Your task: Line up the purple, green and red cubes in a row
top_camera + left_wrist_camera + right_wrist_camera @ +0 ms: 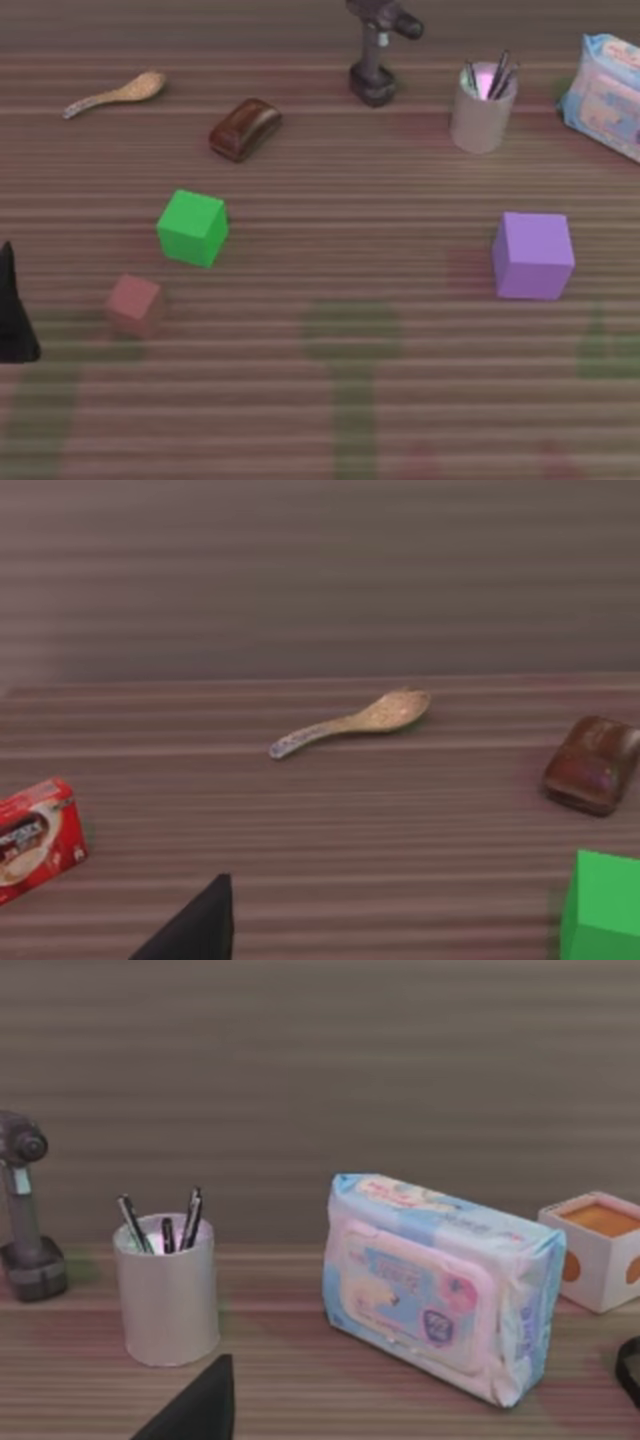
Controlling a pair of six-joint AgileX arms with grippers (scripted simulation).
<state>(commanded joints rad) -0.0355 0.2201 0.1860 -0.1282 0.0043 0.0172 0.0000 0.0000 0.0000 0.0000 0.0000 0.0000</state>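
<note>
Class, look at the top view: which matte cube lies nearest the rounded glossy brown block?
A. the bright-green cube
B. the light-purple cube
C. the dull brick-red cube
A: the bright-green cube sits just below the rounded glossy brown block; the dull brick-red cube is farther, the light-purple cube far right.

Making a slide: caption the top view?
Green cube, red cube and purple cube scattered, not yet in a row.

Left end effector (14,310) sits at the table's left edge.
</note>
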